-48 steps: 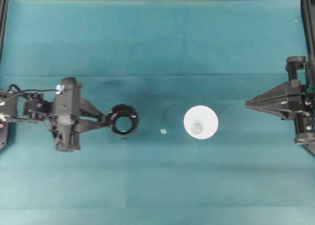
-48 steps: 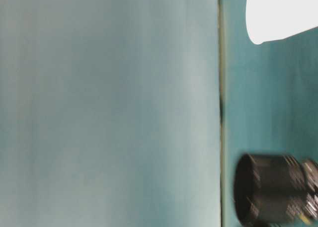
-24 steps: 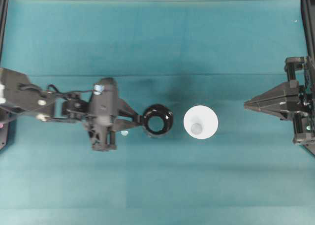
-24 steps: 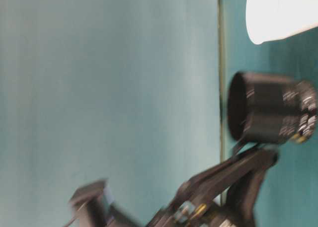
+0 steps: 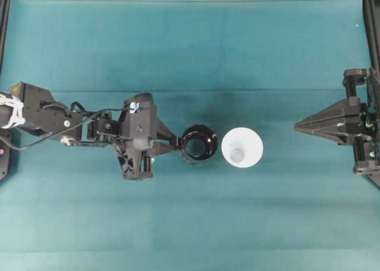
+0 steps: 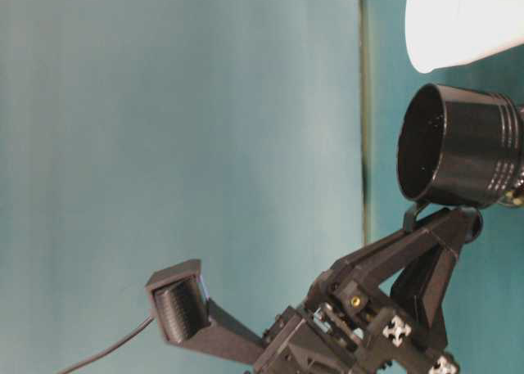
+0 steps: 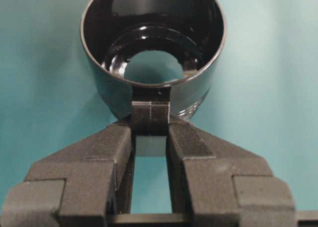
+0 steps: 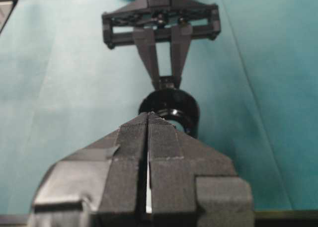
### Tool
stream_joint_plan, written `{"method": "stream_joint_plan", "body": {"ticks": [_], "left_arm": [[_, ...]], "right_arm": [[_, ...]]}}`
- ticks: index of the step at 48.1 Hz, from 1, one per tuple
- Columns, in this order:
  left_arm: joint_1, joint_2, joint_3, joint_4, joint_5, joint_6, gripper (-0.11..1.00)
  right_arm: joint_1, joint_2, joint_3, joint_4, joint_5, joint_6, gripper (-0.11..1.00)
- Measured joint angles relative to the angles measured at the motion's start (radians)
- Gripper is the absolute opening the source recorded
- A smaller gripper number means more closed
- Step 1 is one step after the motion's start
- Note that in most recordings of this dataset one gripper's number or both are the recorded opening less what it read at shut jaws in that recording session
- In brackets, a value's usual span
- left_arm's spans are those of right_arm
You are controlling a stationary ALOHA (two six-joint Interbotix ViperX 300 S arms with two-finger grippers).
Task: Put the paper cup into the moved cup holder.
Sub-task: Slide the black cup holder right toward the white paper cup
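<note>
- Left gripper (image 7: 150, 132) pinches the small handle stub of the cup holder (image 5: 199, 144), its two fingers pressed onto the stub from either side, as the left wrist view shows plainly.
- Right gripper (image 5: 298, 126) sits near the right edge of the table (image 5: 190, 45), its jaws pressed together on nothing, pointing toward the middle.
- Holder position: the glossy black holder is held by the left gripper near the middle of the table, mouth up, just beside the paper cup (image 5: 242, 147) on the cup's left; the overhead view shows a thin gap between the two rims, so they look apart rather than touching.
- Paper cup position: it stands on the cloth slightly right of centre, untouched by either gripper.
- Progress: the holder appears to be brought to its place next to the cup, so the moving part looks nearly or fully done.
- Left to do, by my reading: release or steady the holder, take up the white cup, most likely with the idle right arm, lift it over the holder's mouth and lower it in.
</note>
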Motion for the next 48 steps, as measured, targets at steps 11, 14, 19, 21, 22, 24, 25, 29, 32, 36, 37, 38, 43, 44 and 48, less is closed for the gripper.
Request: {"method": "stream_joint_plan", "body": {"ticks": [11, 14, 19, 21, 22, 24, 25, 29, 32, 36, 37, 38, 43, 44, 48], "left_arm": [[0.0, 0.017, -0.003, 0.0, -0.002, 0.0, 0.18], [0.0, 0.018, -0.003, 0.0, -0.003, 0.0, 0.18], [-0.006, 0.018, -0.005, 0.0, -0.003, 0.0, 0.18], [-0.009, 0.018, -0.003, 0.0, -0.003, 0.0, 0.18], [-0.011, 0.018, -0.005, 0.0, -0.002, 0.0, 0.18], [-0.014, 0.018, -0.003, 0.0, -0.002, 0.0, 0.18], [-0.015, 0.018, -0.005, 0.0, -0.003, 0.0, 0.18], [-0.021, 0.018, -0.005, 0.0, -0.003, -0.002, 0.18], [-0.023, 0.021, -0.005, 0.0, -0.003, -0.003, 0.18], [-0.026, 0.023, -0.003, 0.0, -0.002, -0.006, 0.18], [-0.028, 0.025, -0.005, 0.0, -0.002, -0.005, 0.18], [-0.028, 0.025, -0.003, 0.0, -0.003, -0.008, 0.18], [-0.028, 0.029, -0.003, 0.0, -0.003, -0.011, 0.18], [-0.028, 0.029, -0.005, 0.0, -0.002, -0.011, 0.18], [-0.028, 0.034, -0.005, 0.0, -0.002, -0.012, 0.18]], "right_arm": [[0.0, 0.0, 0.0, 0.0, 0.0, 0.002, 0.01], [0.0, 0.0, 0.0, 0.0, 0.0, 0.002, 0.01], [0.0, 0.0, 0.0, 0.0, 0.003, 0.002, 0.01], [0.0, 0.0, -0.002, 0.0, 0.005, 0.002, 0.01], [0.002, 0.0, 0.0, 0.0, 0.008, 0.002, 0.01], [0.0, 0.0, 0.0, 0.0, 0.012, 0.002, 0.01], [0.0, 0.0, 0.0, 0.0, 0.012, 0.0, 0.01], [0.0, 0.0, -0.002, 0.0, 0.017, 0.0, 0.01], [0.0, 0.0, 0.0, 0.0, 0.017, 0.002, 0.01], [0.0, 0.0, -0.002, 0.0, 0.017, 0.002, 0.01], [0.0, 0.0, 0.0, 0.0, 0.018, 0.002, 0.01], [0.0, 0.0, 0.0, 0.0, 0.017, 0.002, 0.01], [0.0, 0.0, 0.0, 0.0, 0.017, 0.002, 0.01], [0.0, 0.0, -0.002, 0.0, 0.018, 0.002, 0.01], [0.0, 0.0, -0.002, 0.0, 0.017, 0.002, 0.01]]}}
